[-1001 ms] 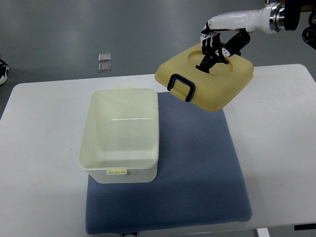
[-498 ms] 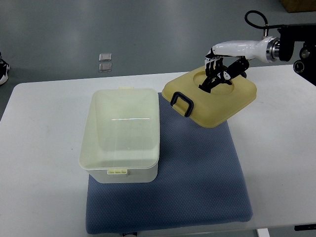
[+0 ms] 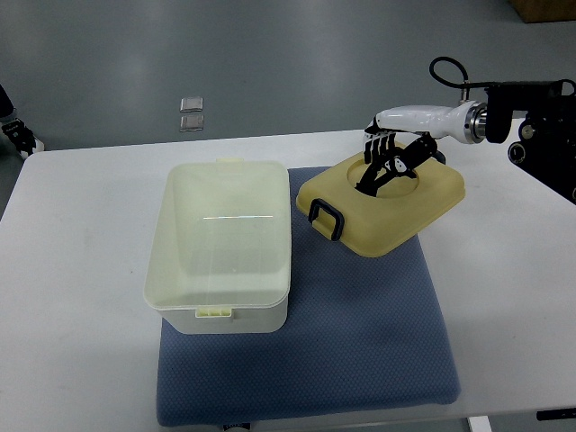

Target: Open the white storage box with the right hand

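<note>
The white storage box (image 3: 220, 247) stands open and empty on the left part of the blue mat (image 3: 360, 333), small latch tabs at its near and far rims. Its yellowish lid (image 3: 382, 202), dark handle at one edge, lies tilted to its right

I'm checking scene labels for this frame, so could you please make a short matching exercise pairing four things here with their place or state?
Things:
1. box
2. lid
3. mat
4. right robot hand

Places or states:
A. blue, spread on the table under the box
B. open, on the mat's left part
C. on the lid's round recess, arm from the right edge
D. yellow with a dark handle, at the mat's far right corner

Pairs: 1-B, 2-D, 3-A, 4-C
</note>
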